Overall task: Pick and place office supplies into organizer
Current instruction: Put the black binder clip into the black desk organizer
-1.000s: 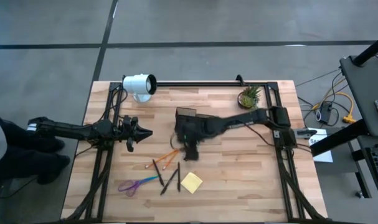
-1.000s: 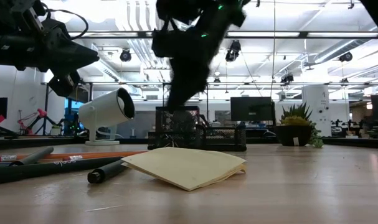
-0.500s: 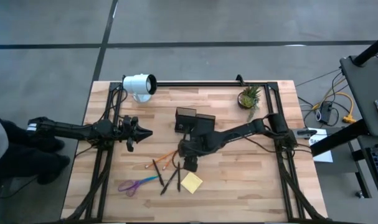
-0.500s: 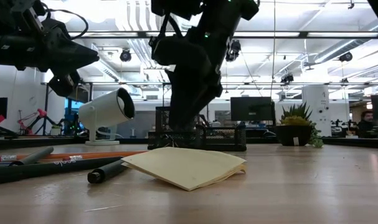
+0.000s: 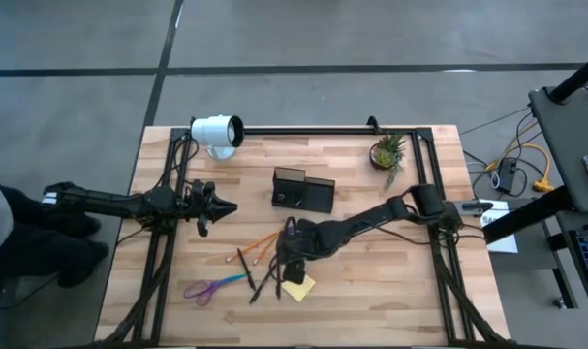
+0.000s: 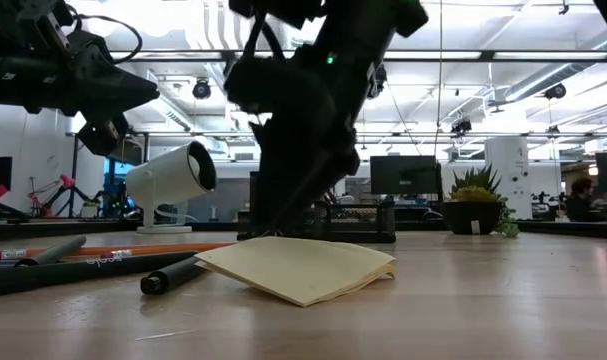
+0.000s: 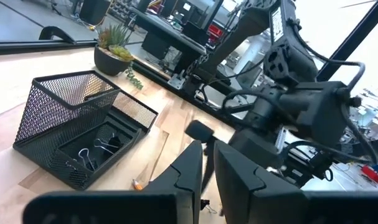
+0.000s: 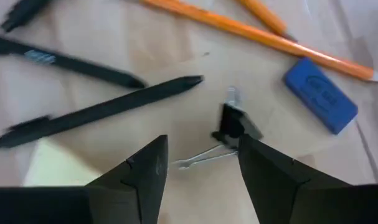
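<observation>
My right gripper (image 5: 292, 268) (image 8: 202, 143) hangs open, slanting down, just above the table among the office supplies. Past its fingers, in the gap between them, a tiny dark clip (image 8: 233, 126) lies on the wood untouched, its wire handles (image 8: 204, 155) flat on the table. Around the clip lie black pens (image 8: 101, 111), orange pencils (image 8: 257, 30) and a yellow sticky pad (image 5: 299, 287) (image 6: 298, 268). The purple-and-blue scissors (image 5: 214, 287) lie farther left. The black mesh organizer (image 5: 303, 191) (image 7: 83, 134) stands at the table's middle with clips in one compartment. My left gripper (image 5: 226, 206) (image 7: 204, 155) waits shut at the left, held level.
A blue eraser (image 8: 319, 94) lies next to the pencils. A white cylindrical lamp (image 5: 216, 132) stands at the far left and a small potted plant (image 5: 387, 152) at the far right. Bare wood spreads right of the sticky pad.
My right gripper has gone from beside the organizer toward the table's near edge and down, ending low over the pens and sticky pad, and its wrist has rolled on the way. The supplies have not moved.
</observation>
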{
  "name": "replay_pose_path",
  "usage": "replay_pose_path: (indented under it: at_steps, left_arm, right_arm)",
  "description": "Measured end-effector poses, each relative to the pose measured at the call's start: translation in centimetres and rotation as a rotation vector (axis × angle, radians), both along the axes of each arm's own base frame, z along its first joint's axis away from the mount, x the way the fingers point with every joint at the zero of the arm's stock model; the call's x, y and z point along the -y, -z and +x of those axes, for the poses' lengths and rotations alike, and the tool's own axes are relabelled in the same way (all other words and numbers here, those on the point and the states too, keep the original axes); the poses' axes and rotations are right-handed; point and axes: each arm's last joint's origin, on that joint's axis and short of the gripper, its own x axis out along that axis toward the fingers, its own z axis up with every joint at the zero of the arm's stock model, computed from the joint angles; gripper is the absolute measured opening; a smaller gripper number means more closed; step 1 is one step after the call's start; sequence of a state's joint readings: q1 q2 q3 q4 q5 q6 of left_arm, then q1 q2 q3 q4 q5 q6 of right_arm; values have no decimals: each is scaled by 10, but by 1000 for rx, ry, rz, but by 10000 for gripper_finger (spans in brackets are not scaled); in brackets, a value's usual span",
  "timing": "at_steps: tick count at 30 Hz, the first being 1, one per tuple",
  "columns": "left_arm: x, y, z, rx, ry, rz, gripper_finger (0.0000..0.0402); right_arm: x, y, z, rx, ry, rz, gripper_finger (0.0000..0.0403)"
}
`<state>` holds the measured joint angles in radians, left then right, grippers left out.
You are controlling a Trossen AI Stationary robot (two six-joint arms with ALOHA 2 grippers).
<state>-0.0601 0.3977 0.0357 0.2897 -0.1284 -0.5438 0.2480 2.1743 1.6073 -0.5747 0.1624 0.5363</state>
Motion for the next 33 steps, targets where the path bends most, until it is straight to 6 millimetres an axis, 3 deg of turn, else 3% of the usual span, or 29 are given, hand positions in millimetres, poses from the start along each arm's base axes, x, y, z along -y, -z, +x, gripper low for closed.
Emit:
replay_pose_path:
  at_steps: [7,16,28,33]
  left_arm:
    - [0,0,0,2,0,0,27]
    - [0,0,0,-1,0,0,27]
    - [0,0,0,-1,1,0,27]
    - [0,0,0,1,0,0,27]
  right_arm:
    - [5,6,2,28,102,-115,183]
    - [5,23,3,-8,101,-132,173]
    - [12,21,5,-30,112,-129,46]
    - [26,-8,8,-12,157,-163,15]
